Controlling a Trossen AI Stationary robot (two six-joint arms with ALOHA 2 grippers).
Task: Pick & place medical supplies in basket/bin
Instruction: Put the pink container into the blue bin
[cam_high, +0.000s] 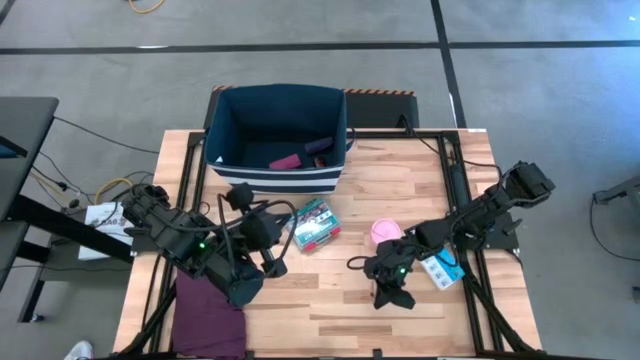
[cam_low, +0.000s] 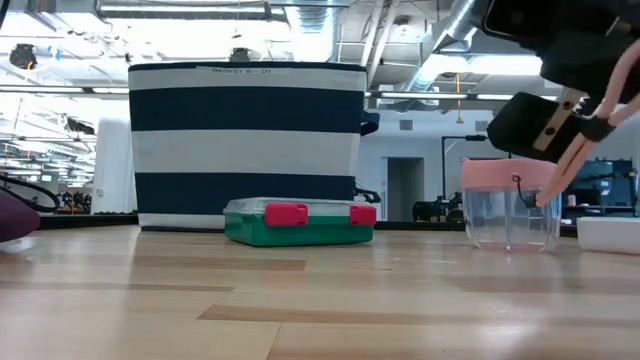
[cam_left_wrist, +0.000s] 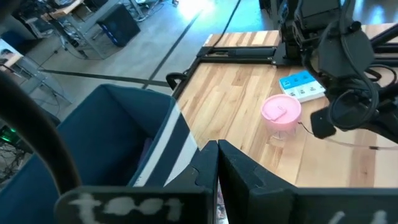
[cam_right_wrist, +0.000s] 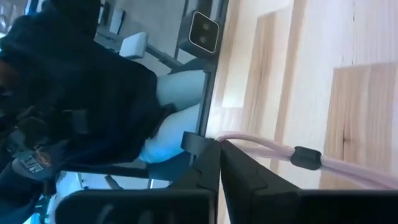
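On the desk's (cam_high: 400, 190) left side, near its front edge, a folded purple cloth (cam_high: 205, 305) lies partly under the left arm. Above it, the left end effector (cam_high: 275, 262) hangs with its fingers clenched together and nothing between them, just beside the green-red clear packet (cam_high: 315, 225). That packet lies flat on the wood in front of the dark navy bin (cam_high: 278, 138); in the low view its red clasps face the camera and the bin's white stripes rise behind it. The bin stands at the back of the desk, left of centre, and holds a magenta roll (cam_high: 285, 161) and a purple roll (cam_high: 318, 147) lying on its floor.

Right of the packet, apart from it, the pink round tub (cam_high: 385, 232) stands upright: a clear cup with a pink lid, seen in the low view with a thin pink cord hanging across it. Just in front of the tub, the right end effector (cam_high: 392, 297) points down toward the desk's front edge, its fingers closed on the pink cord; the right wrist view shows them meeting over bare wood with the pink cord's loop pinched at their tips. The blue-white pill strip (cam_high: 441, 268) lies flat beside the right arm, near the desk's right rail and partly shaded by the arm.
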